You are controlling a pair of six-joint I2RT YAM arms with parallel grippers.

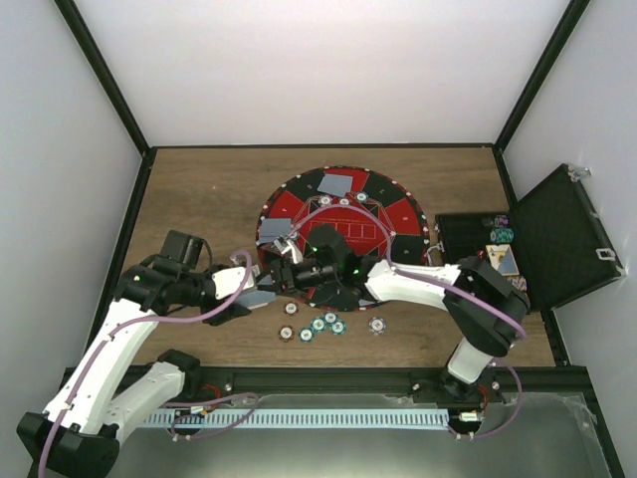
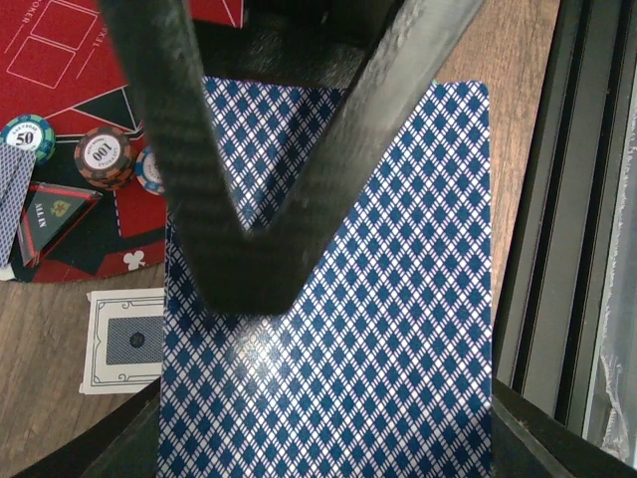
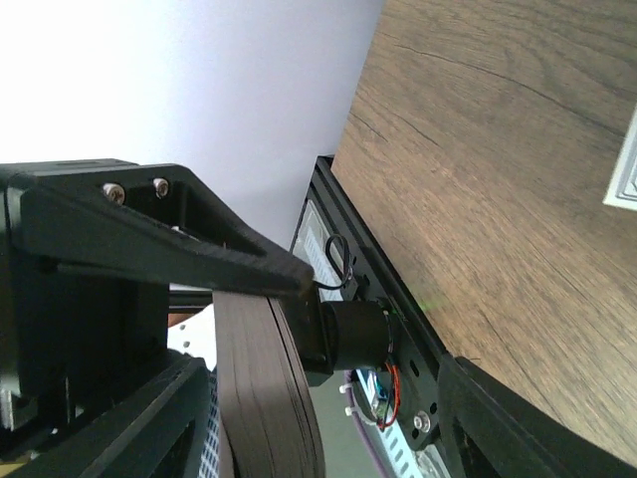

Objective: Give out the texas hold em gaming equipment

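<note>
In the left wrist view a stack of blue-diamond-backed playing cards (image 2: pixel 378 329) fills the space between the fingers of my left gripper (image 2: pixel 328 438), which is shut on its sides. A wedge-shaped finger of my right gripper (image 2: pixel 249 199) lies over the top card. In the right wrist view the stack shows edge-on (image 3: pixel 264 398), against one finger of my right gripper (image 3: pixel 318 418), with a wide gap to the other. From above, the two grippers, left (image 1: pixel 257 289) and right (image 1: pixel 284 271), meet at the mat's near-left edge. Several chips (image 1: pixel 318 326) lie on the table.
The round red-and-black mat (image 1: pixel 343 214) holds cards (image 1: pixel 338 184) at its far side and chips (image 2: pixel 105 154) near its edge. One card (image 2: pixel 124 339) lies face down on the wood beside the mat. The open black case (image 1: pixel 557 239) stands at the right.
</note>
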